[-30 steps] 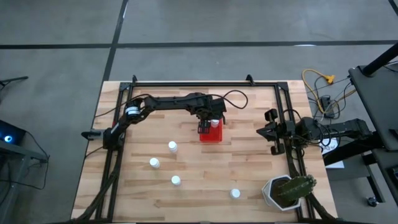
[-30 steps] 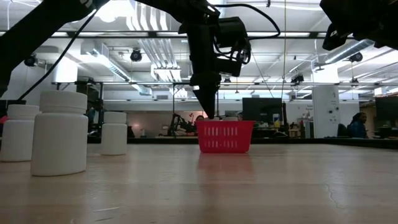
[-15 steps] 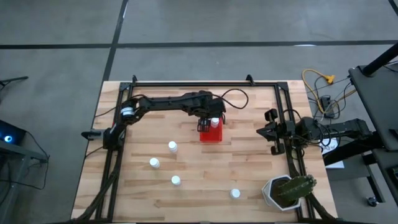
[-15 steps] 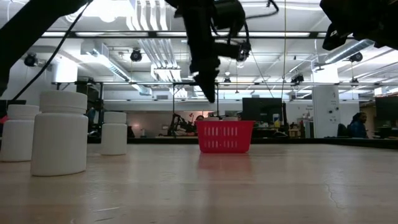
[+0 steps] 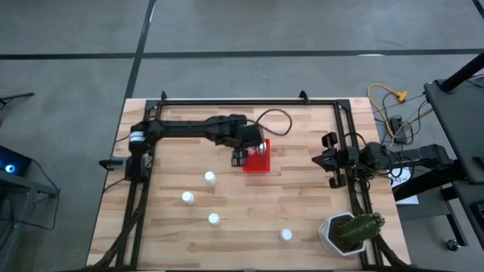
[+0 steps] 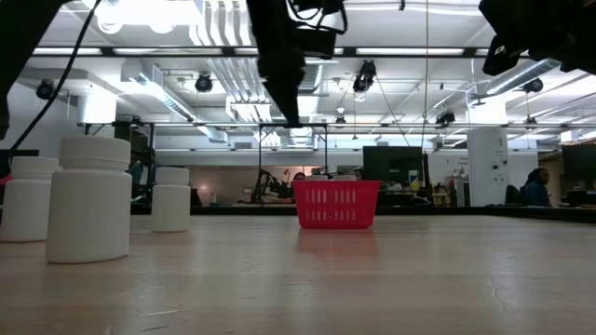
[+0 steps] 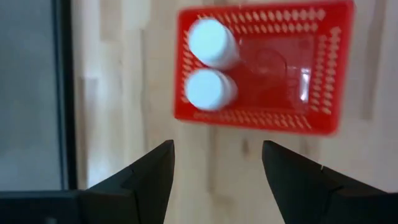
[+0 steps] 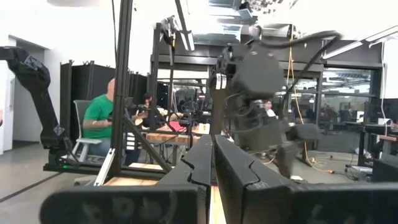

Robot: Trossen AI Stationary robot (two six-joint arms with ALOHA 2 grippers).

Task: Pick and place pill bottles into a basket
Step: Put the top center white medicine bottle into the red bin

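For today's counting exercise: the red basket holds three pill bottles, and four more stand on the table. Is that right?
Not quite. The left wrist view shows only two pill bottles in the red basket, not three. The high view confirms four more standing on the table.
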